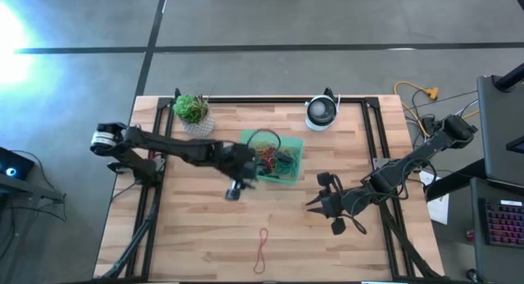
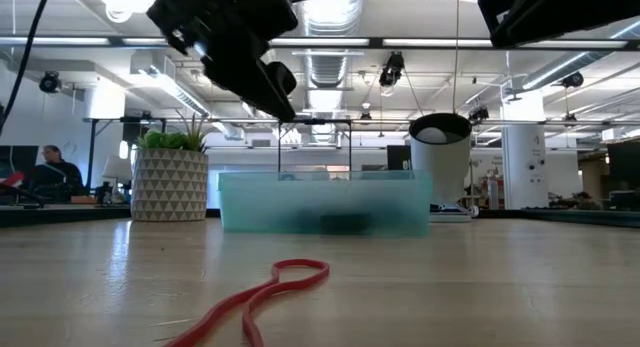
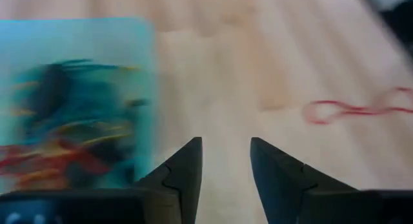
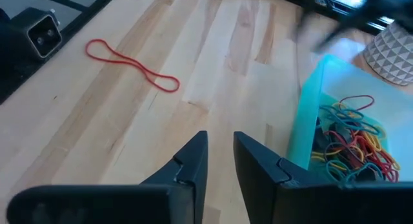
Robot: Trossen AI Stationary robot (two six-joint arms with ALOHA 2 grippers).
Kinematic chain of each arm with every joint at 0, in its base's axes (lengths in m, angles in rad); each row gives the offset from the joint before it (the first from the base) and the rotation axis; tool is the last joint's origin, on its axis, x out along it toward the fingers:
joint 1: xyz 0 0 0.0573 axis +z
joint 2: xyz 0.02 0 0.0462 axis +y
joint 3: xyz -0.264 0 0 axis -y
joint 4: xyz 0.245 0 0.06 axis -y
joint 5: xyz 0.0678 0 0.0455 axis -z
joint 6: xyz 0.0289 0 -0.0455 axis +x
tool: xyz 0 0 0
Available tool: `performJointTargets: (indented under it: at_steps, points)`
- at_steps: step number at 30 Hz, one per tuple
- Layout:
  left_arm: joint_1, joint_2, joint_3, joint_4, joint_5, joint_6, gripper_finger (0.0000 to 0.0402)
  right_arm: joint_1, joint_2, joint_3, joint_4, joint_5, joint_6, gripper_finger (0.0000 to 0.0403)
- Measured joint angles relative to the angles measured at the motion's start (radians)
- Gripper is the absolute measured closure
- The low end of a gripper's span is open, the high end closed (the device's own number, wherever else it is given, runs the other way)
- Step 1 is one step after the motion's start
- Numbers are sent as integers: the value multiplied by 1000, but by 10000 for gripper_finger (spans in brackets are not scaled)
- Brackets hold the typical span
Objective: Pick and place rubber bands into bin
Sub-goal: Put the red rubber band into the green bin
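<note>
Red and stretched long, one rubber band [image 1: 262,249] lies alone on the wooden table [image 1: 196,235] at the lower centre of the high view. Farther up we see the right gripper [image 1: 316,199] at centre right, fingers slightly parted and empty. Our left gripper [image 1: 236,189], also parted and empty, sits beside the green bin [image 1: 295,142], which holds many rubber bands [image 1: 274,160].
</note>
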Motion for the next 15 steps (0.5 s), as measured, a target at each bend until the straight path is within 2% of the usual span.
performJointTargets:
  at_steps: [2, 9, 15]
  points:
    - [-55, 16, 0, 17, 34, -19, 285, 0, 0, -7, 1, 15, -2, 335]
    - [-245, 132, -1, 137, 34, 2, 285, 0, 0, -29, 5, 57, -2, 340]
    - [-308, 250, 7, 241, 5, 11, 285, -2, 0, -29, 33, 60, -11, 340]
